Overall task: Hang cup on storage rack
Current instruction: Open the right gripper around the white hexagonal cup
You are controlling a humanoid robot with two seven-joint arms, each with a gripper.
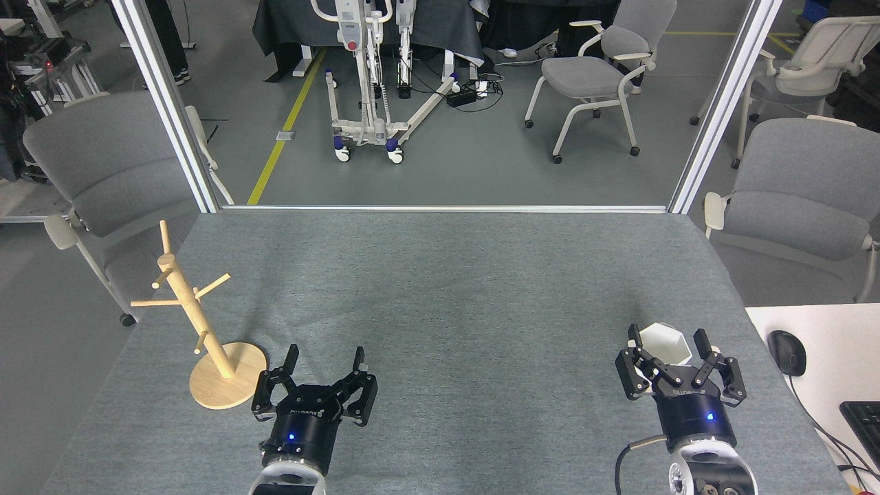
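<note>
both my grippers sit spread: left gripper point(323, 363) empty; right gripper point(670, 347) straddling the cup point(665, 344), not clamped; rack point(206, 323) bare, hanging undone

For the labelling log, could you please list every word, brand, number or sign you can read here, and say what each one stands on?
Left gripper: light lettering on its black body, too blurred to read.
Right gripper: similar lettering, seen upside down, too blurred to read.
Cup, storage rack, grey table: no text visible.
Keyboard: key legends too small to read.
</note>
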